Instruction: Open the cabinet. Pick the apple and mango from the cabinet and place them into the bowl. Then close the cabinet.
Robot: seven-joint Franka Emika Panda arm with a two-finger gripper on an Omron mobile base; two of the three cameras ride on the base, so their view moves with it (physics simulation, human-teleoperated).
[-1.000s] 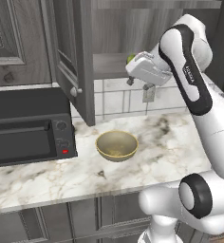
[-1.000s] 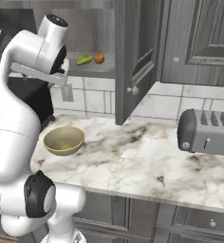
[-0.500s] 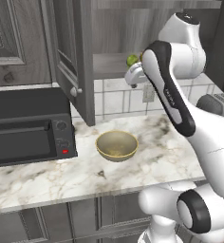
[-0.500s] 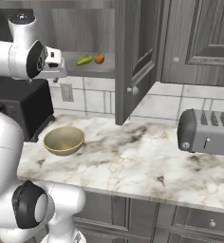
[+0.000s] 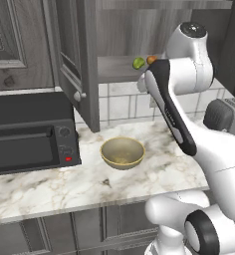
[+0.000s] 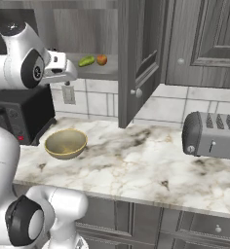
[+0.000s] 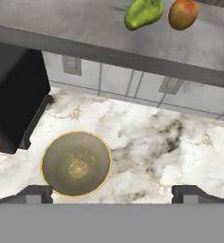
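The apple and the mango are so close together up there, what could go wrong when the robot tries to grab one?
1. The apple and mango lie almost touching on the cabinet shelf, so the wide-open jaws might nudge the other fruit and roll it away.
2. The open doors stand on both sides, so the arm could bump one.
3. The bowl sits far below, so fruit dropped from high could bounce out.

A home kitchen, computer-rendered. Below the hand (image 7: 112, 192) lies a white marble-veined countertop (image 6: 151, 160) backed by pale square wall tiles (image 5: 122, 104). A black toaster oven (image 5: 27, 134) sits off to one side of the hand and a silver slotted toaster (image 6: 212, 133) well off to the other. Ahead of the hand hangs a dark grey wood-grain wall cabinet (image 6: 136, 53), doors swung open.
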